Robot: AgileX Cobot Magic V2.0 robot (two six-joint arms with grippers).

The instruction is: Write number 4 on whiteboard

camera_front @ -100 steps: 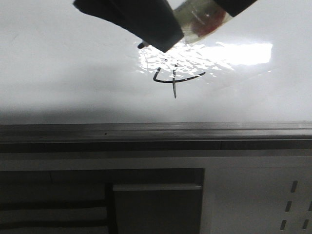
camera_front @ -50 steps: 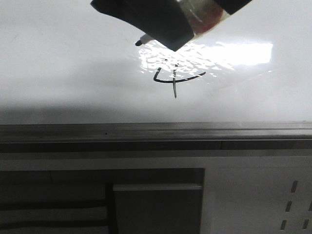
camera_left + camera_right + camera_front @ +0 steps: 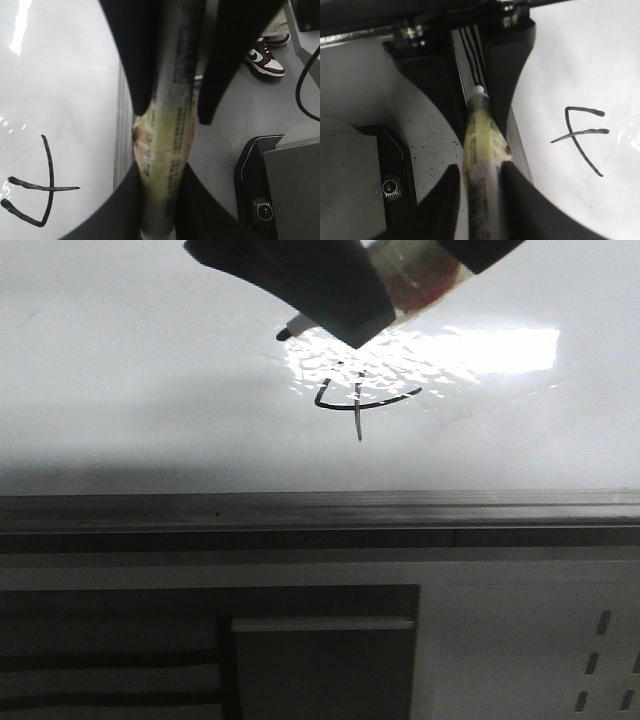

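Note:
The number 4 (image 3: 358, 400) is drawn in thin dark strokes on the whiteboard (image 3: 120, 390), just below a bright glare patch. It also shows in the left wrist view (image 3: 45, 190) and the right wrist view (image 3: 580, 137). A marker (image 3: 420, 280) wrapped in yellowed tape hangs above the board, and its dark tip (image 3: 283, 335) is up and to the left of the 4. My left gripper (image 3: 160, 192) is shut on the marker and my right gripper is opening to let go of it. Each wrist view shows the other gripper's fingers around the marker's far end.
The board's grey metal frame edge (image 3: 320, 510) runs across the front. Below it are a white perforated panel (image 3: 540, 640) and a dark recess (image 3: 120, 660). Past the board's edge the wrist views show grey floor, a black device (image 3: 255, 200), a cable (image 3: 302, 90) and a shoe (image 3: 265, 57).
The grippers and marker shifted only a little. The marker tip now pokes out further. The 4 is unchanged.

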